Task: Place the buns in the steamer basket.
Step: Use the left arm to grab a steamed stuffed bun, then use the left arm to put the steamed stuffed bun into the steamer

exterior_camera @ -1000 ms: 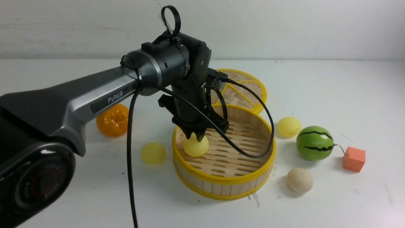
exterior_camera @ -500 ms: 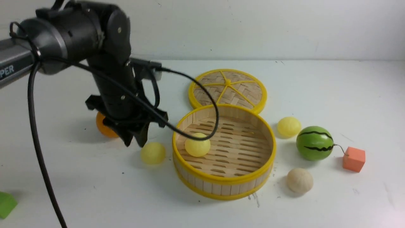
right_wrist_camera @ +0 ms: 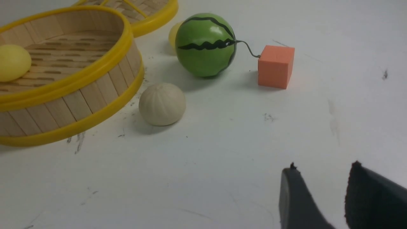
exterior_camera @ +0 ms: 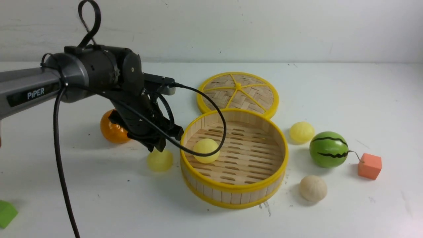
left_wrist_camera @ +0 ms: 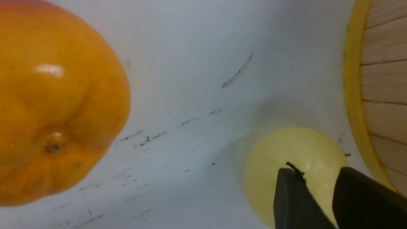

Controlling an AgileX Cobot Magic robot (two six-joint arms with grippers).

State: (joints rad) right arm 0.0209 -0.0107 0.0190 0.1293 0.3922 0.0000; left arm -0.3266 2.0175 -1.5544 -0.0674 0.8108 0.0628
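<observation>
The steamer basket (exterior_camera: 234,189) stands mid-table with one pale yellow bun (exterior_camera: 206,150) on its slatted floor, also seen in the right wrist view (right_wrist_camera: 12,66). A second yellow bun (exterior_camera: 159,161) lies just left of the basket. My left gripper (exterior_camera: 158,146) hovers right over this bun (left_wrist_camera: 286,149), its dark fingers (left_wrist_camera: 292,197) apart and not closed on it. A third yellow bun (exterior_camera: 301,132) and a beige bun (exterior_camera: 313,188) lie right of the basket. My right gripper (right_wrist_camera: 321,168) is open over bare table, near the beige bun (right_wrist_camera: 162,104).
An orange (exterior_camera: 112,130) sits behind the left gripper. The woven lid (exterior_camera: 238,91) lies behind the basket. A green striped watermelon ball (exterior_camera: 328,149) and an orange cube (exterior_camera: 369,166) are at the right. A green block (exterior_camera: 5,213) shows at the front left edge.
My left gripper let go of a bun inside the basket, swung out to the left, then came down over the bun beside the basket. Its jaws narrowed.
</observation>
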